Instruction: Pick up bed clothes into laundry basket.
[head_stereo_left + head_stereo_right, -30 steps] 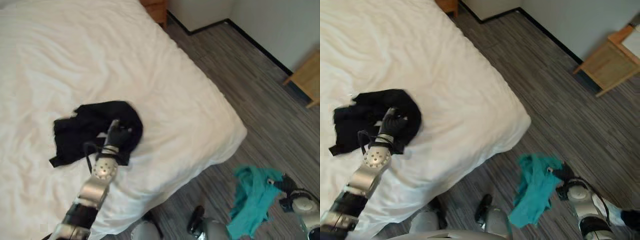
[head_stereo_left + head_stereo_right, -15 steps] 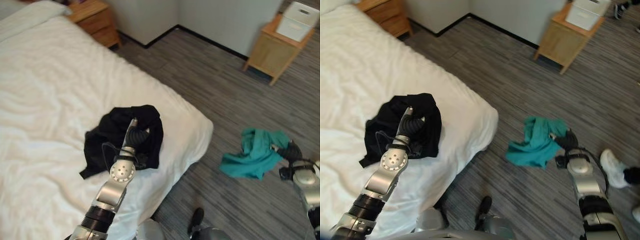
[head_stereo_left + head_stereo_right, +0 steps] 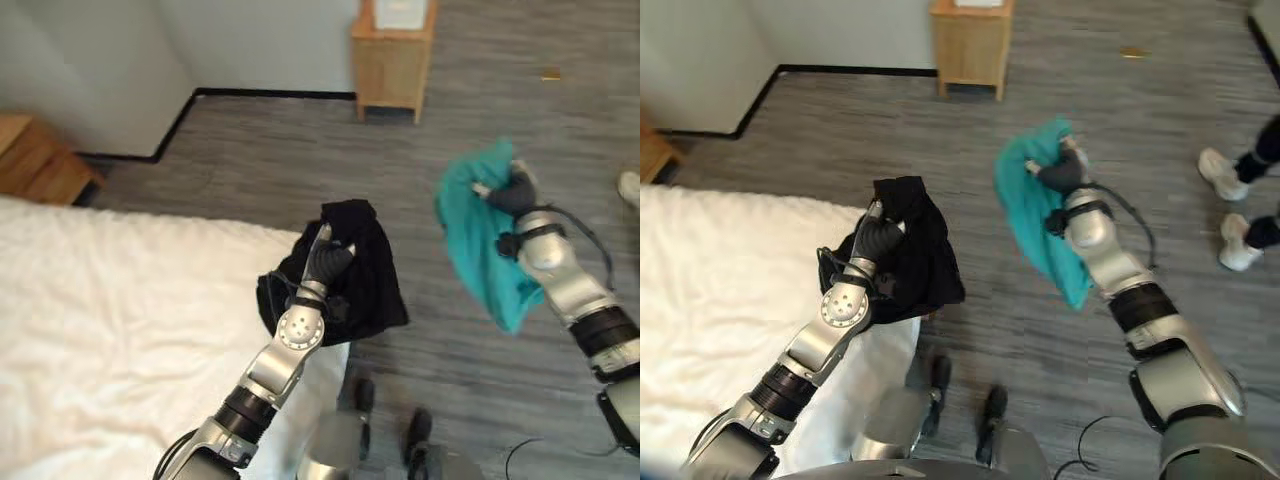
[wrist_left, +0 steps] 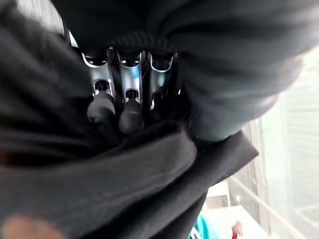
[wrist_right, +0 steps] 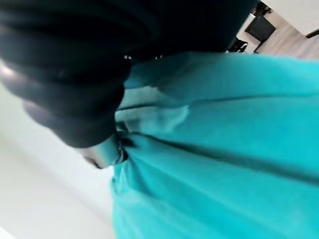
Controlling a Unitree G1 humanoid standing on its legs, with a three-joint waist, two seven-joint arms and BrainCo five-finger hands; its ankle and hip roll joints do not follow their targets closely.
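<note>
While both garments hang limp and light, we hold by bunched folds: left robot hand (image 3: 326, 262) curled into the black garment (image 3: 372, 268), right robot hand (image 3: 1060, 172) clutching the teal garment (image 3: 1032, 215). Soft cloth can slip, so we'd keep a deep fistful; we see no basket.

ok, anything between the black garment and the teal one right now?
Nothing: bare grey floor separates the black garment in the left hand from the teal garment in the right hand, per both eye views.

- No legible txt, labels, nos. or signs anywhere in these views.
</note>
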